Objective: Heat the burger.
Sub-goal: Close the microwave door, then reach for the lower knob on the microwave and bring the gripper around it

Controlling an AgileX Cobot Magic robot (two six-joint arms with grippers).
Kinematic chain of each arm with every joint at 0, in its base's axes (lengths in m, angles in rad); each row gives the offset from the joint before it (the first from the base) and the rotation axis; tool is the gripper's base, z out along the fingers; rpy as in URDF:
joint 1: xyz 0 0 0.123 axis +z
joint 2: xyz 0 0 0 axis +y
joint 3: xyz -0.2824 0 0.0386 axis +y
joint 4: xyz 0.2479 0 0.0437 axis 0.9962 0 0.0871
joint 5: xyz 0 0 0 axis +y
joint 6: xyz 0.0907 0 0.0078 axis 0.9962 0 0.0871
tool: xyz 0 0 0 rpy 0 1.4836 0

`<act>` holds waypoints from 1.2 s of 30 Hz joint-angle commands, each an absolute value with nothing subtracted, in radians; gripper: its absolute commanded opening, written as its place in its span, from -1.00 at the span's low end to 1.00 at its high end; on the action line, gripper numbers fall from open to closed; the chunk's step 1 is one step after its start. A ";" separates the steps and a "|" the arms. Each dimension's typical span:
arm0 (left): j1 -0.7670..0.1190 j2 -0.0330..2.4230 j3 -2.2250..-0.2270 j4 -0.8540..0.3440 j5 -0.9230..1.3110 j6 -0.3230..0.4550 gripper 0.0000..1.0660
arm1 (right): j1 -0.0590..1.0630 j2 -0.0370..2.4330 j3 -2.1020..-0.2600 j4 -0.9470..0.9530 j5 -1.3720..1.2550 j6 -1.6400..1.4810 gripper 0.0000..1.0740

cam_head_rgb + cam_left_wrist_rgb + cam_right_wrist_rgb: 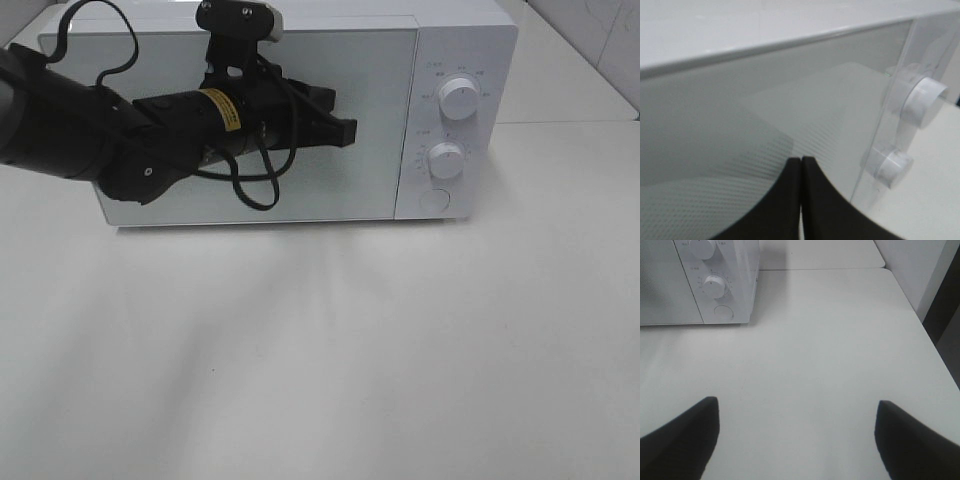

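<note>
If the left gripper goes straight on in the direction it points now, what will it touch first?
Most likely the microwave door, close to the control panel. The left gripper, shut, aims at its glass; the remaining gap is unclear.

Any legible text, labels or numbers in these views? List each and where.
Markings around microwave upper dial: too small to read.
Markings around lower dial: too small to read.
Yellow label on left arm: blurred, unreadable.
Nothing else printed shows.
</note>
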State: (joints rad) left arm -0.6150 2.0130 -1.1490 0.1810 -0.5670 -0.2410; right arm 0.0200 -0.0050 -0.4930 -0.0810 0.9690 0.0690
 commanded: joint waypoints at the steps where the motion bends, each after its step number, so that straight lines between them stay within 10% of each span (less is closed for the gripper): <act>1: -0.595 2.050 -1.231 0.069 -0.587 -0.245 -1.00 | 0.012 -0.034 -0.491 -0.084 0.960 0.063 0.41; 24: -0.697 2.082 -1.331 0.074 -0.475 -0.261 -1.00 | 0.012 -0.034 -0.491 -0.084 0.960 0.063 0.41; 29: -0.733 2.081 -1.331 0.076 -0.424 -0.282 -0.61 | 0.012 -0.034 -0.491 -0.084 0.960 0.063 0.41; 30: -0.748 2.075 -1.331 0.081 -0.389 -0.287 -0.20 | 0.012 -0.034 -0.491 -0.084 0.960 0.063 0.41; 36: -0.774 2.015 -1.331 0.085 -0.178 -0.286 0.82 | 0.012 -0.034 -0.491 -0.084 0.960 0.063 0.41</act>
